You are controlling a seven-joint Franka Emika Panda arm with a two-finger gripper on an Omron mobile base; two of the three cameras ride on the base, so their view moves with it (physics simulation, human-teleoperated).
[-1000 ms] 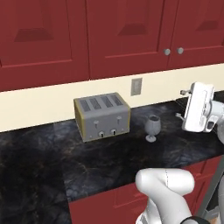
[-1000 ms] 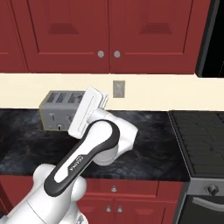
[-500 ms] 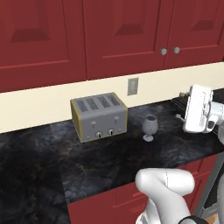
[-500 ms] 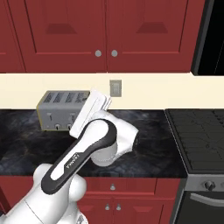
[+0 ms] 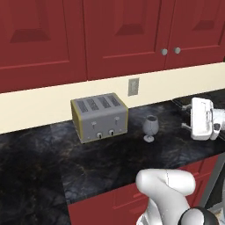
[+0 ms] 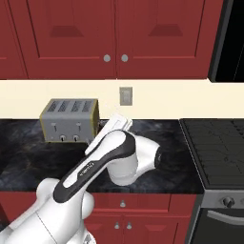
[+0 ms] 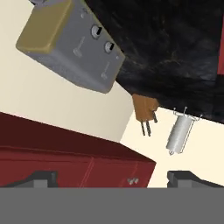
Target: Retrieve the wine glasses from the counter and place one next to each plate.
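One wine glass (image 5: 150, 128), a small grey translucent goblet, stands upright on the black marbled counter (image 5: 110, 158) just right of the toaster. My gripper (image 5: 185, 115) hovers above the counter to the right of the glass, well apart from it and pointing toward it. In the hand view its fingertips (image 7: 42, 177) sit far apart, so the gripper (image 7: 113, 178) is open and empty. The plates are out of view.
A grey four-slot toaster (image 5: 99, 117) (image 6: 71, 120) (image 7: 70, 43) stands against the cream wall under red upper cabinets (image 5: 123, 35). A black stove (image 6: 217, 143) adjoins the counter on the right. A wall outlet (image 5: 133, 86) is behind the glass.
My hand has sunk slightly toward the counter to the right of the glass. The views swayed a little with the base. The jaws stay open.
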